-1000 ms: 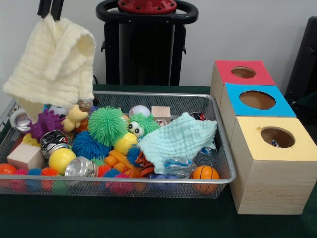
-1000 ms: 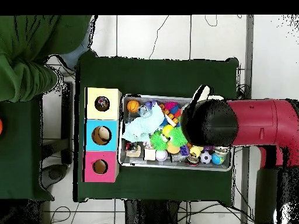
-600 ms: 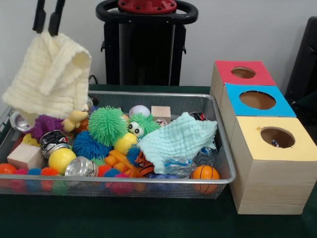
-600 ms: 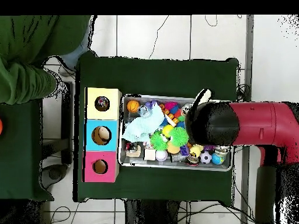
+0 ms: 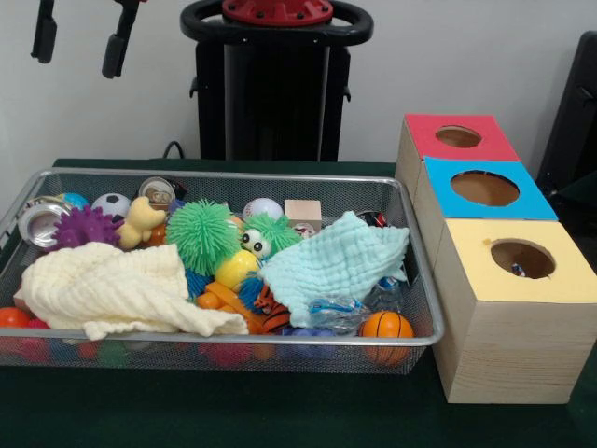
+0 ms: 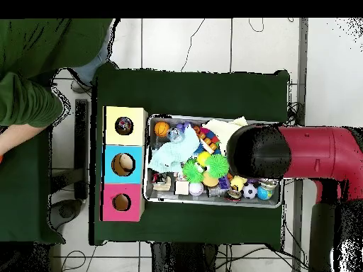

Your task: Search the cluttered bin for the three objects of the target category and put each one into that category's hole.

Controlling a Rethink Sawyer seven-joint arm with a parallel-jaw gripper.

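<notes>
The end effector [image 5: 78,42] hangs high at the upper left of the front view, its two black fingers [image 5: 118,42] spread apart with nothing between them, released. Directly beneath it, a cream cloth [image 5: 112,291] lies crumpled in the wire mesh bin [image 5: 424,280], draped over toys at that end and reaching to the near rim. A mint cloth [image 5: 338,261] lies toward the other end of the bin, beside a green spiky ball [image 5: 201,233], a small wooden cube [image 5: 302,213] and an orange mini basketball [image 5: 386,326] against the near wall.

Beside the bin stand three wooden boxes in a row, touching one another, each with a round hole on top: the yellow box [image 5: 515,308] nearest, the blue box [image 5: 480,196] in the middle, the red box [image 5: 454,140] farthest. Something small shows inside the yellow box's hole.

Bin and boxes rest on a desk [image 5: 280,411] covered in dark green cloth. Behind it is a plain pale wall. From overhead, the red arm [image 6: 312,150] covers one end of the bin, the desk stands on a light tiled floor [image 6: 205,42] with cables running across it, and a person's green sleeve [image 6: 32,71] reaches in at the upper left corner.
</notes>
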